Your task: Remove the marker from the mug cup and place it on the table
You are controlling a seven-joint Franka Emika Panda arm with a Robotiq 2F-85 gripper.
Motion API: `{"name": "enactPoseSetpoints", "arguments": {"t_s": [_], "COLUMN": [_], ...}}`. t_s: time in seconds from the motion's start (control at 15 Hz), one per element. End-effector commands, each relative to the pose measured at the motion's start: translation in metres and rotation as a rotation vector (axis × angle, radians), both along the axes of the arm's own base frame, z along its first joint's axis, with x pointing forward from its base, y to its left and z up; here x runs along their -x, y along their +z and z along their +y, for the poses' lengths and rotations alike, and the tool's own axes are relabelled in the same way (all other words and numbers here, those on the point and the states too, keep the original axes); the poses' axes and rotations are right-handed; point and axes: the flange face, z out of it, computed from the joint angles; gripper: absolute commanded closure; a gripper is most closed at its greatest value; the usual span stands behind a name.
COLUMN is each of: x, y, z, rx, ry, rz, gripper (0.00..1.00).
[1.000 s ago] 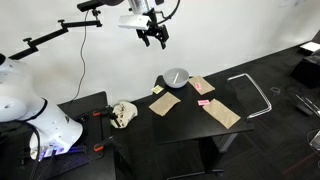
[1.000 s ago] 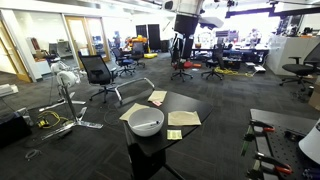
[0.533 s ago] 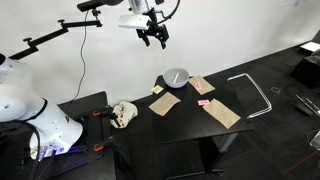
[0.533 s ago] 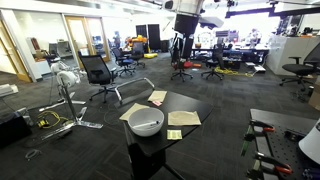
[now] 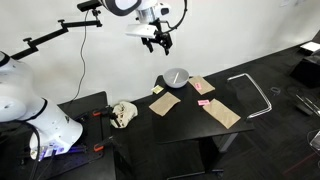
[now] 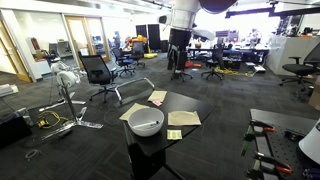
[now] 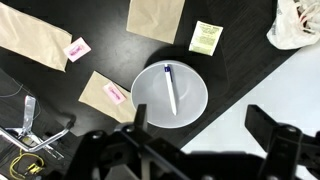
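A white marker with a dark tip [image 7: 169, 88] lies inside a round white bowl [image 7: 170, 97] on the black table; no mug is in view. The bowl shows in both exterior views [image 5: 176, 77] [image 6: 146, 122]. My gripper [image 7: 200, 130] is open and empty, and its two dark fingers frame the bottom of the wrist view. It hangs high above the table, well above the bowl, in both exterior views [image 5: 160, 44] [image 6: 178, 48]. The marker can just be made out in the exterior views.
Flat brown paper pouches [image 7: 156, 17] [image 7: 107, 95] lie around the bowl, with small pink packets [image 7: 76, 48] and a yellow-green packet [image 7: 205, 37]. A crumpled white bag [image 5: 123, 113] sits off the table's corner. A metal frame [image 5: 255, 92] and office chairs [image 6: 97, 72] stand nearby.
The gripper has moved slightly down and to the right in an exterior view. The bowl and marker have not moved.
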Motion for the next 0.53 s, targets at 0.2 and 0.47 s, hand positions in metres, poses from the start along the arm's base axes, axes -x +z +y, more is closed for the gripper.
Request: {"name": "enactPoseSetpoints", "arguments": {"t_s": [0.2, 0.47], "x": [-0.046, -0.067], "y": [-0.031, -0.051], "z": [0.013, 0.023], "rx": [0.018, 0.019], "ry": [0.082, 0.097], "rz": [-0.006, 0.018], "gripper": [0.00, 0.00]}}
